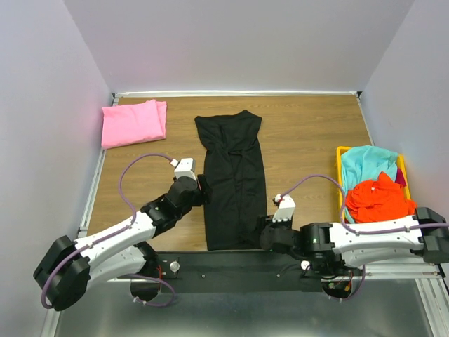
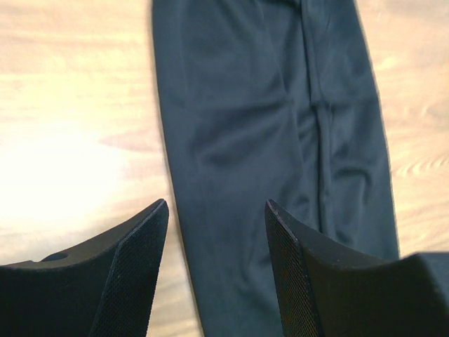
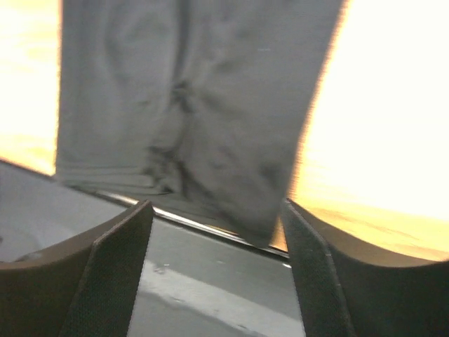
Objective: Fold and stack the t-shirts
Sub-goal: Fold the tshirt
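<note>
At the near edge of the bench (image 1: pixel 309 133), the right gripper (image 3: pixel 217 210) hangs over the hem of the black shirt (image 1: pixel 233 182), jaws apart and empty. The shirt lies mid-bench, folded into a long strip. The left gripper (image 2: pixel 217 205), also spread and empty, straddles its left edge. Far left lies a folded pink shirt (image 1: pixel 133 123).

Both arms are reaching out low and angling in toward each other. The left end effector (image 1: pixel 201 187) (image 2: pixel 216 207) has its jaws spread with nothing pinched between them. Same deal with the right end effector (image 1: pixel 264 236) (image 3: pixel 216 205): jaws wide apart, gripping nothing.
</note>
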